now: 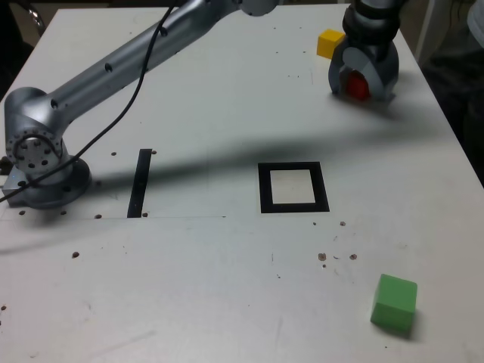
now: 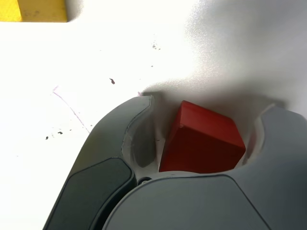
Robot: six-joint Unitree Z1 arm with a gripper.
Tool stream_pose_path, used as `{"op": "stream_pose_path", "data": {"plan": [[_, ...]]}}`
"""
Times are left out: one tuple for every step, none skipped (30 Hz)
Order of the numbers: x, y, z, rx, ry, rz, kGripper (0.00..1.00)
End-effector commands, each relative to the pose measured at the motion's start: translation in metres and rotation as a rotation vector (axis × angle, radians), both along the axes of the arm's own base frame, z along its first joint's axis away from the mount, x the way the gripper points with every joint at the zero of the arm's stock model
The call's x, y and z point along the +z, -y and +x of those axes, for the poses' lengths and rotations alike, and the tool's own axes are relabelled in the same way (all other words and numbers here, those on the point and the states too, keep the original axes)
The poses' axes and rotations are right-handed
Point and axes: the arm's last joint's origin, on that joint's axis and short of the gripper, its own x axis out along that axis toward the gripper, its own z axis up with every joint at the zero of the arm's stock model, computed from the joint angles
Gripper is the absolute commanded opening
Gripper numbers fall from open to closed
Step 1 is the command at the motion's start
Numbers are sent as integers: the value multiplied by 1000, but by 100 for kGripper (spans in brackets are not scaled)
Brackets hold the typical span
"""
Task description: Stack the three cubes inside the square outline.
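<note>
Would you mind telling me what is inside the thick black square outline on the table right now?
Only the bare white centre shows inside the thick black square outline; no cube is in it. The small red cube sits between the grey gripper's jaws, and nothing covers the outline.
</note>
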Motion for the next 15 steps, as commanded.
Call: {"op": "stream_pose_path", "data": {"plan": [[1, 1, 1, -3, 11, -7, 48], [2, 1, 1, -3, 15, -11, 48], [2, 1, 1, -3, 19, -15, 47], [3, 1, 1, -3, 22, -18, 47], [4, 1, 1, -3, 26, -20, 47], [5, 1, 1, -3, 28, -21, 47], [6, 1, 1, -3, 31, -22, 47], [7, 1, 1, -3, 32, -21, 47], [8, 2, 1, -3, 32, -21, 47], [8, 2, 0, -3, 32, -21, 47], [9, 2, 0, -3, 32, -21, 46], [9, 2, 0, -3, 32, -21, 45], [10, 2, 0, -3, 32, -21, 43], [10, 2, 0, -3, 32, -22, 40], [11, 2, -1, -3, 32, -22, 38]]}}
